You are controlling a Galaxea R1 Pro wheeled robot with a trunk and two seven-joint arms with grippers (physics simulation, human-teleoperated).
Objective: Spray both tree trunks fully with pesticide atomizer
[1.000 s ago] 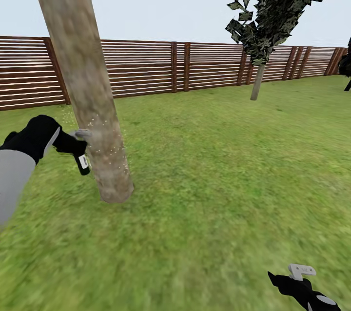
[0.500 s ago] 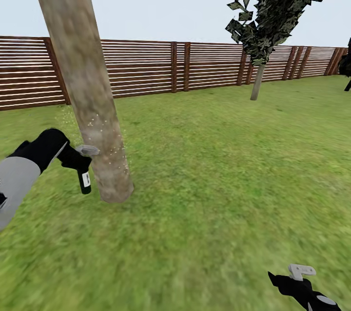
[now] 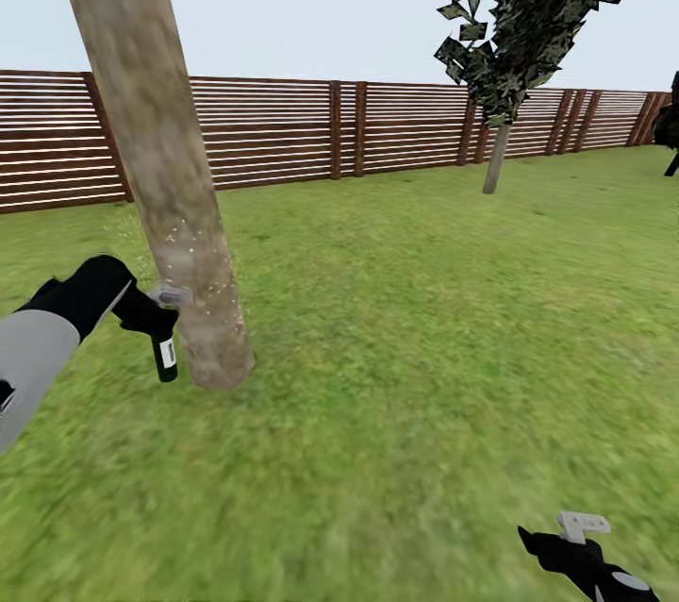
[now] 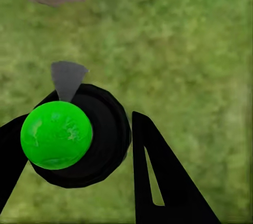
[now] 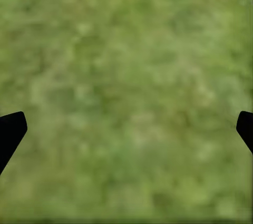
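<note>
Two pincers show: the left pincer [image 3: 162, 314] grips the atomizer [image 3: 165, 355] just beside the trunk [image 3: 179, 234], at its 9 o'clock near the base; white specks [image 3: 203, 276] dot the bark. Right pincer [image 3: 582, 526], fingers spread apart, hangs over grass [image 3: 424, 347].

The pesticide atomizer [image 3: 165, 355] is a small dark bottle with a white label, hanging roughly upright just beside the base of the near tree trunk [image 3: 165, 177]; in the left wrist view its top [image 4: 57, 135] reads as a bright green dome within a black ring. The trunk is a thick, grey-brown mottled column leaning left as it rises from the grass lawn [image 3: 424, 319]. Fine white specks of pesticide [image 3: 203, 276] dot its lower portion.
</note>
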